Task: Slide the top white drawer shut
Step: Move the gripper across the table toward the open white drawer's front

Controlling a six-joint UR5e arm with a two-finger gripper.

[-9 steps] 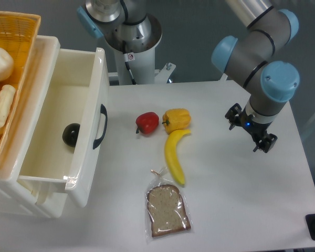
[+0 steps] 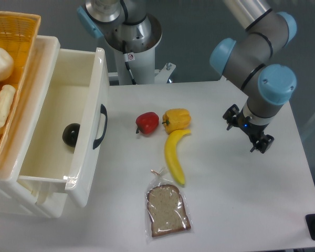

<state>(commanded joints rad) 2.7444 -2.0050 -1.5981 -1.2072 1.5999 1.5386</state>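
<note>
The top white drawer (image 2: 68, 126) fills the left third of the frame, pulled far out of its cabinet (image 2: 10, 202). It is a deep, glossy cream-white plastic box with smooth walls that catch the light, and a black curved handle (image 2: 100, 126) arches off its front panel. Inside, on the drawer floor, lies a dark, round, matte object (image 2: 71, 134). At the upper left, a woven yellow basket (image 2: 16, 31) with pale bread rolls sits on top of the cabinet.

The gripper (image 2: 248, 132) hangs at the right side of the frame, small and black under the arm's grey and light-blue joints, above the white table (image 2: 236, 210). From this top-down angle its fingers can be seen to be wide apart. It is well apart from the drawer.

Between them, at centre frame, lie a shiny red pepper (image 2: 147, 123), a lumpy yellow pepper (image 2: 177, 119), a smooth curved banana (image 2: 175, 155) and, lower down, a brown bread slice (image 2: 167, 210) in crinkly clear wrap.
</note>
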